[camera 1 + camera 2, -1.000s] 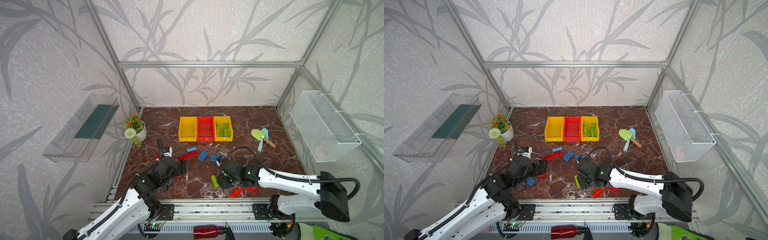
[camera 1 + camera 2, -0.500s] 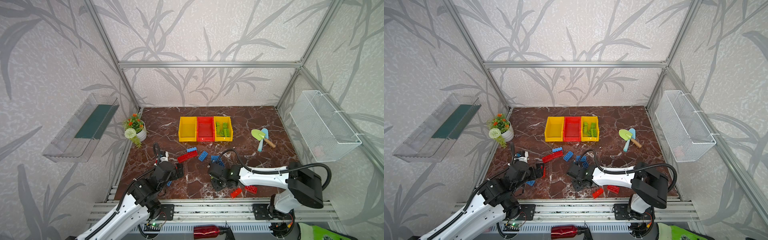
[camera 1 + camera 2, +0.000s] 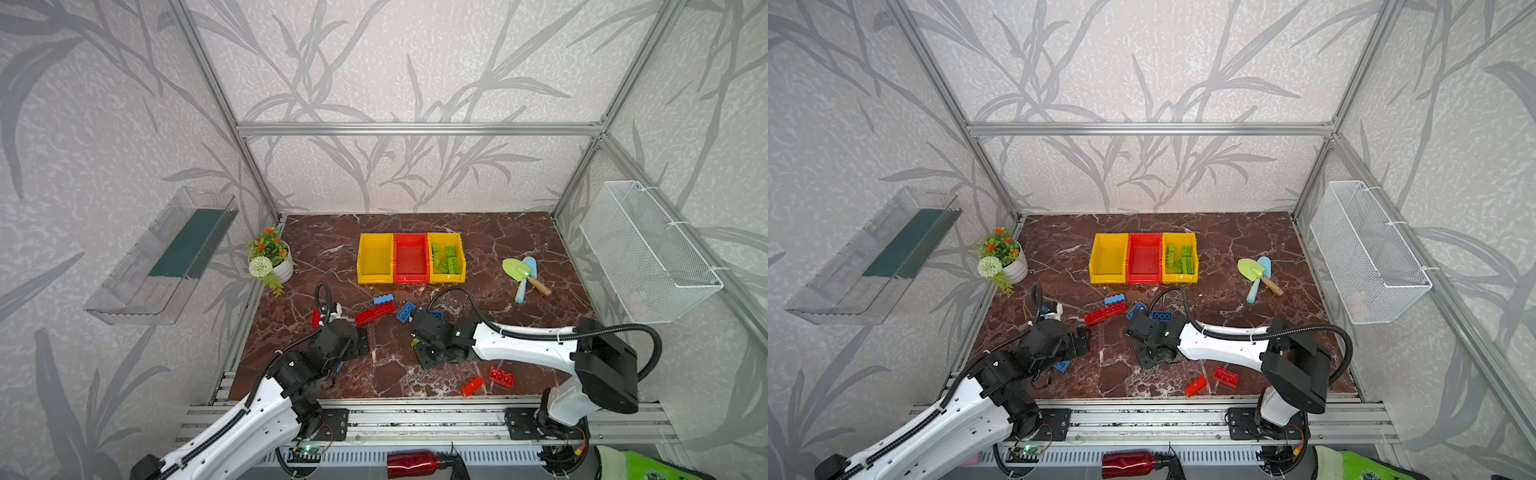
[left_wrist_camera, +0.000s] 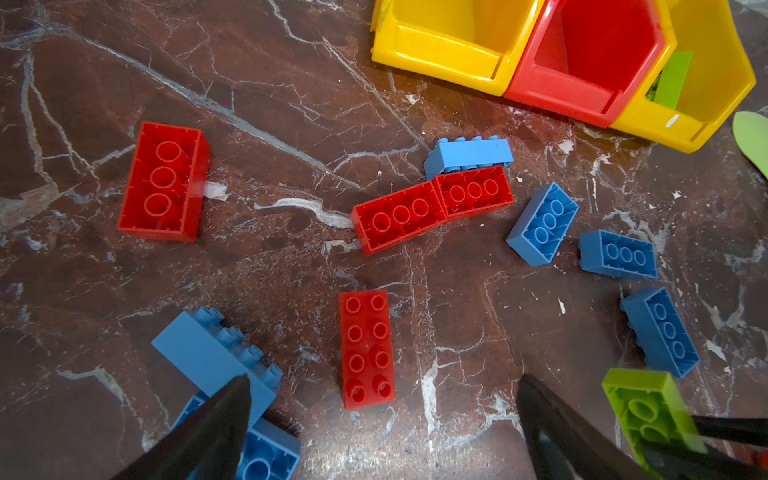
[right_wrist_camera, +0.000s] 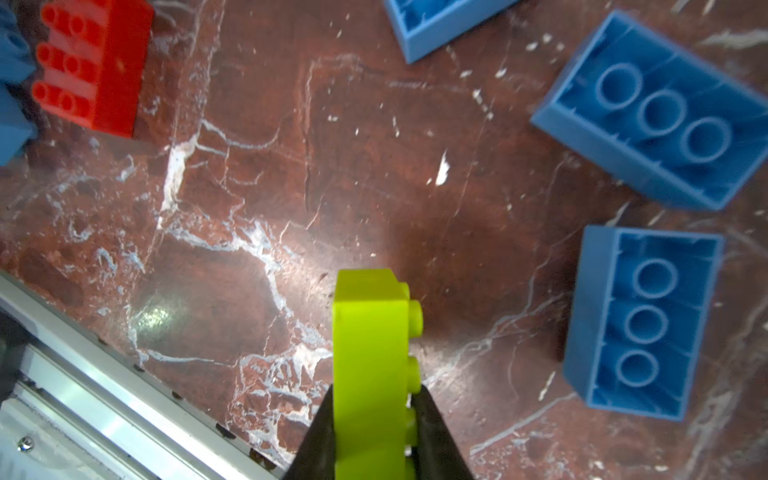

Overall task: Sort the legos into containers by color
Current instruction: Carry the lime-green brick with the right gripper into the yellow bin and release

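Note:
My right gripper (image 5: 374,401) is shut on a lime green lego (image 5: 372,353), held on edge just above the marble floor, left of two upturned blue legos (image 5: 644,320). In both top views that gripper (image 3: 420,345) sits mid-floor. My left gripper (image 4: 383,384) is open, its fingers either side of a studded red lego (image 4: 368,349), with blue legos (image 4: 216,353) by one finger. Loose red and blue legos (image 3: 375,313) lie scattered before the three containers: an empty yellow one (image 3: 375,279), an empty red one (image 3: 410,279) and a yellow one (image 3: 446,279) holding green legos.
A potted plant (image 3: 272,259) stands at the left edge and toy trowels (image 3: 525,276) lie at the right. Two red legos (image 3: 501,376) rest near the front rail (image 3: 415,411). A wire basket (image 3: 648,249) and a clear tray (image 3: 166,257) hang on the side walls.
My right gripper has closed on the lime green lego and shifted left across the floor. The left gripper has stayed open and barely moved.

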Robot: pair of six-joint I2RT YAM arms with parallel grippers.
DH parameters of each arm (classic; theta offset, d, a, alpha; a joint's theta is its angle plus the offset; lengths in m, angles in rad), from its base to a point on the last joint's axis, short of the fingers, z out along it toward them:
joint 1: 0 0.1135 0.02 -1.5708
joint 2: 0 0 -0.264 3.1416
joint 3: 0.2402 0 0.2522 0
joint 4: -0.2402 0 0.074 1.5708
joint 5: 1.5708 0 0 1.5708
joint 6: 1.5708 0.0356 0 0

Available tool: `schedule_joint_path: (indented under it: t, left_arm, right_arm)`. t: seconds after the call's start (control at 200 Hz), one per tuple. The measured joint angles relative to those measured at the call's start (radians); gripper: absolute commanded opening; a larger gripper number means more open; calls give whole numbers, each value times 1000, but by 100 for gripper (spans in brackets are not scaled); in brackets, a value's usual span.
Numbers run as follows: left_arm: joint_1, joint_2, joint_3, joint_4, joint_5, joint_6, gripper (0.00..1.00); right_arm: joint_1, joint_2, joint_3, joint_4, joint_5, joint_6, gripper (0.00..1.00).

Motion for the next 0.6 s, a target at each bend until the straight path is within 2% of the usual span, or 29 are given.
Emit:
schedule_joint_path:
  t: [0.125, 0.32, 0.445, 0.6]
  left_arm:
    - [0, 43, 18, 19, -2, 10, 99]
    - [0, 185, 101, 58, -3, 45, 99]
    - [0, 294, 166, 77, -3, 56, 99]
    - [2, 440, 258, 108, 3, 79, 99]
  right_arm:
    - [-111, -47, 14, -12, 0, -51, 20]
    - [-370, -98, 111, 1, -10, -175, 21]
    - [-499, -37, 235, 22, -26, -239, 21]
    - [-581, 120, 379, 37, -54, -292, 21]
